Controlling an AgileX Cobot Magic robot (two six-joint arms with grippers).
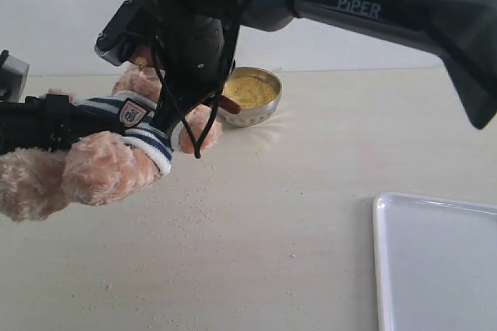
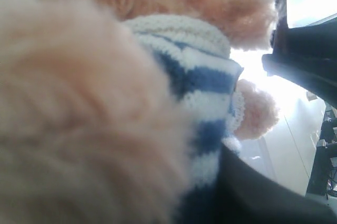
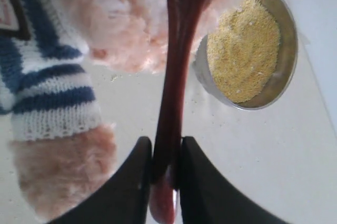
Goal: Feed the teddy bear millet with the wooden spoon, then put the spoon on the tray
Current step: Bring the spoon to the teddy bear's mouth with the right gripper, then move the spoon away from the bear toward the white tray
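The right gripper [image 3: 167, 155] is clamped tight on the wooden spoon [image 3: 176, 77] near its handle end. The shaft runs straight out from the jaws toward the teddy bear [image 3: 58, 71], its tip at the bear's face. The millet [image 3: 245, 45] sits just beside the shaft. The left gripper [image 1: 78, 121] is buried against the bear's body, and I cannot tell its grip. The tray [image 1: 435, 269] lies well apart, on the right arm's side.

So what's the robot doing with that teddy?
It's feeding time. The left gripper seems to hold the teddy bear by its middle. The right gripper is shut on the wooden spoon, which reaches toward the bear. The metal bowl of millet sits right beside them. The tray has no spoon on it yet.
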